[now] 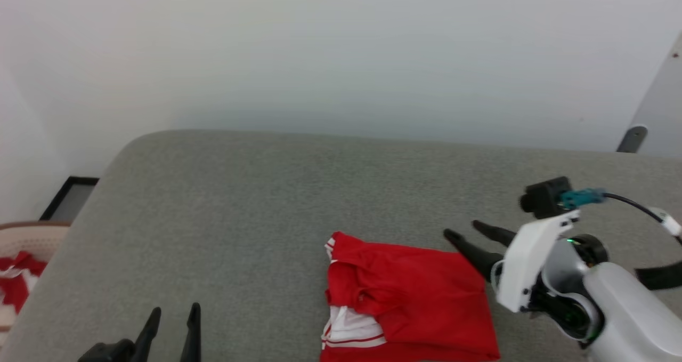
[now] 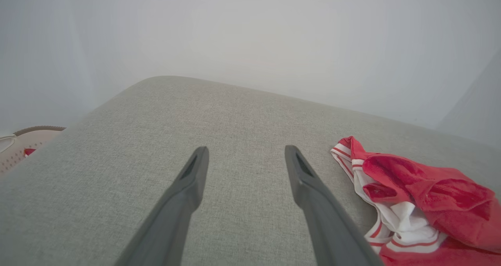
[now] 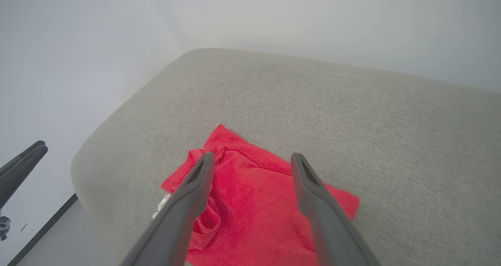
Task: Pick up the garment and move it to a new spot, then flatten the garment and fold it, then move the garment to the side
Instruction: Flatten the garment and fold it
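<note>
Head view | garment (image 1: 426, 292) red, maybe terry, folded | L pincer (image 1: 176, 308), R pincer (image 1: 461, 228) wide, empty

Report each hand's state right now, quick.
Left hand: open, holding nothing.
Right hand: open, holding nothing, near the garment.

The whole thing sits on a big grey fabric cushion (image 1: 266, 202) with a rounded far-left corner, pushed up against a plain pale wall (image 1: 341, 47). Off the left edge there's a pale perforated basket (image 1: 45, 242) with some red-and-white cloth (image 1: 16, 282) in it. Behind that, a flat black-framed panel (image 1: 69, 199) lies low by the wall. Far right, a grey slanted panel (image 1: 660, 106) has a dark handle-ish bit (image 1: 632, 138).
</note>
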You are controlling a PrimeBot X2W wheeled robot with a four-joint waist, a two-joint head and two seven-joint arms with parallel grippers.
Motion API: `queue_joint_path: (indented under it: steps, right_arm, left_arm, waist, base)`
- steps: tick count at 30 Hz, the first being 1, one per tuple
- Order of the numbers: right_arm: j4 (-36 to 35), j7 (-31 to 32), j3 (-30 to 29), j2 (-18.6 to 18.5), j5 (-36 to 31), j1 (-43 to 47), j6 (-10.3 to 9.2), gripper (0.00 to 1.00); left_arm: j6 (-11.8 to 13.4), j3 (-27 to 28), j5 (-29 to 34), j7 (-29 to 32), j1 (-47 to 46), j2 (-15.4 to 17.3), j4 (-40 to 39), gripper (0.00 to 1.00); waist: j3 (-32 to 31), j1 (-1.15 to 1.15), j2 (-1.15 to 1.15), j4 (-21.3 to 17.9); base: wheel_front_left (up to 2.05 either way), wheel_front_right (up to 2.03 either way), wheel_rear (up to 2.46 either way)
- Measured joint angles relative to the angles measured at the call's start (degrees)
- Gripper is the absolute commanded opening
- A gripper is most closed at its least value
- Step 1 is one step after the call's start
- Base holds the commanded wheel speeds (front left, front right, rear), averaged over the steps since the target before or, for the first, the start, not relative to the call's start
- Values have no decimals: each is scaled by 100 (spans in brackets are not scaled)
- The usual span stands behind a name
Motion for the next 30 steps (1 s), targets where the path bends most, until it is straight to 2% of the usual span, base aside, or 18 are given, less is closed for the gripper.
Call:
queue_joint_path:
  steps: [6, 8, 18, 30]
  right_arm:
    - [-57, -432, -191, -331, -11, 237, -1, 100]
    - [-77, -895, -386, -576, -56, 474, 0, 100]
    - [70, -2241, -842, -943, -423, 1141, -1, 100]
    - [339, -3172, -1396, -927, -754, 1867, 0, 100]
  left_arm:
    - [41, 60, 55, 0, 109, 18, -38, 100]
    - [75, 115, 77, 0, 174, 38, -69, 100]
    - [73, 314, 188, 0, 324, 44, -155, 100]
    - [-108, 598, 436, 0, 406, -43, -126, 100]
  waist:
    - [-47, 0, 0, -227]
    - [-94, 0, 0, -361]
    - [-147, 0, 0, -551]
    - [-155, 0, 0, -573]
  base:
    - [0, 0, 0]
    - [0, 0, 0]
    - [0, 0, 0]
    - [0, 0, 0]
